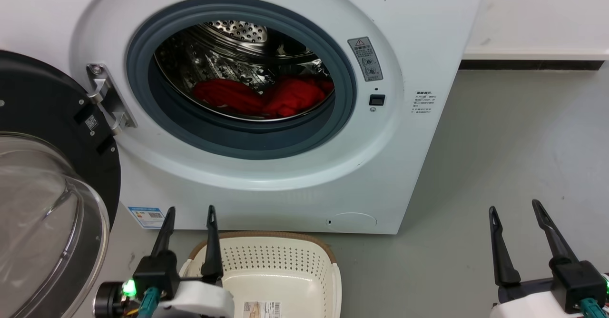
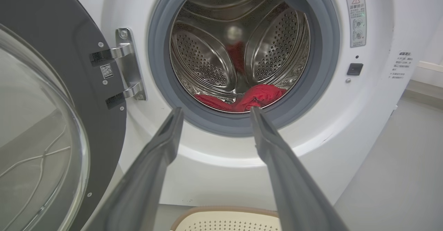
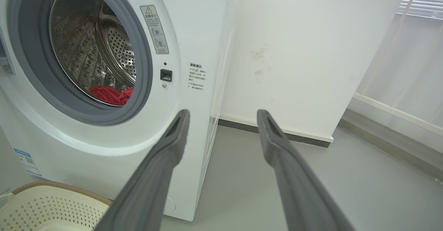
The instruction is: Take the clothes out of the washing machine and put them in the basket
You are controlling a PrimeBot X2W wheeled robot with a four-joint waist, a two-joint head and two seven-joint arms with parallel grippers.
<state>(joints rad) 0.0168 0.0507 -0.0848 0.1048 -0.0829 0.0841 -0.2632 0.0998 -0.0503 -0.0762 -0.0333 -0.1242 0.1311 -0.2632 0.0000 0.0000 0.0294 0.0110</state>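
Straight ahead in my head view, the washing machine (image 1: pixel 428 46) stands with its door (image 1: pixel 57 132) swung out to my left, so the round mouth is free to reach into. Red clothes (image 1: pixel 266 98) lie crumpled at the bottom of the steel drum (image 1: pixel 238 32), where soft cloth would naturally slump. The cream plastic basket (image 1: pixel 266 261) sits on the floor (image 1: pixel 499 142) just below the opening — a short carry, I judge — and what I see of it holds nothing. My left fingers (image 1: pixel 211 223) hang over its far-left corner, spread wide and empty. My right fingers (image 1: pixel 496 232), well off to the right over bare grey floor, are just as wide and empty.

Along my left wrist, the fingers frame the lower lip of the grey rubber seal (image 2: pixel 157 51), lined up on the red heap beyond. The drum's ribs are smooth, its walls dotted with holes.

Along my right wrist, the fingers point past the machine's corner at a white wall (image 3: pixel 294 51) — so the left side looks better placed to reach in first.
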